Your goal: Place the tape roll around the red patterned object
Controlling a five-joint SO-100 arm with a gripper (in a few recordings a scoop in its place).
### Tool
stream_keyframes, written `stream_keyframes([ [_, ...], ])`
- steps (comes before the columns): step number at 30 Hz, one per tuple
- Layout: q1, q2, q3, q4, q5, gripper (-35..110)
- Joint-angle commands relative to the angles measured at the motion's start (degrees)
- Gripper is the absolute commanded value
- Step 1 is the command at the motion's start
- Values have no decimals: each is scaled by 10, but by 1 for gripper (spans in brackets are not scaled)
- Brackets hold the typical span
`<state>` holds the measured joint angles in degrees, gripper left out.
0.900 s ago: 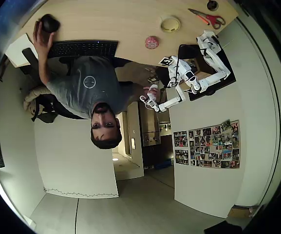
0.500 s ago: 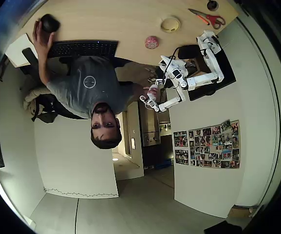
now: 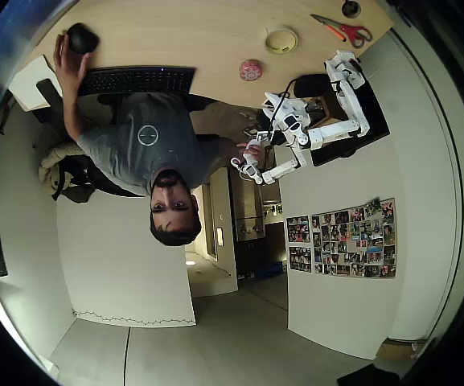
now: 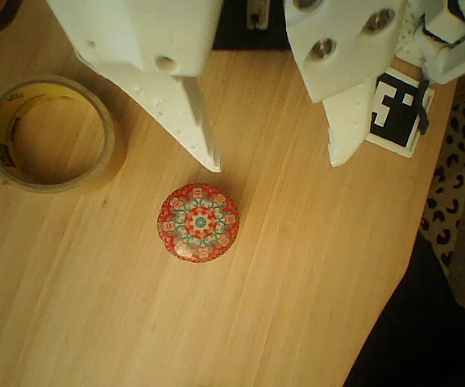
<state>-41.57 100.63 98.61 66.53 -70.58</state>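
**Open, empty gripper held above the red patterned object**

In the wrist view, the gripper (image 4: 274, 165) is seen from above with its two white fingers (image 4: 185, 113) spread wide. Nothing is held between them, and no contact with any object is seen. Bare wood of the table (image 4: 296, 290) is visible in the gap between the fingertips.

The red patterned object (image 4: 199, 222) is found just below the tip of the left finger in this view, at about 7 o'clock from the gap's middle. It lies flat on the table, with its pale flower-like pattern turned up. The tape roll (image 4: 49, 134) lies flat as well, at about 10 o'clock from the red object and clearly apart from it; wood is seen through its wide hole. A black-and-white marker tag (image 4: 396, 106) lies near the table edge, just beside the right finger at 3 o'clock.

In the overhead view, the tape roll (image 3: 281, 39) is at about 1 o'clock from the red patterned object (image 3: 250, 69), and red-handled scissors (image 3: 342, 30) lie farther to the right. The white arm (image 3: 328, 129) is bent over the table's edge. A person's hand (image 3: 69, 60) rests by a dark mouse (image 3: 81, 38) next to a keyboard (image 3: 139, 80).
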Motion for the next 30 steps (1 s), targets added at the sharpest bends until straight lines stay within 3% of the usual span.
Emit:
stream_keyframes([
  [1,-10,7,-17,0,-10,35],
  [30,-6,13,-17,13,-11,35],
])
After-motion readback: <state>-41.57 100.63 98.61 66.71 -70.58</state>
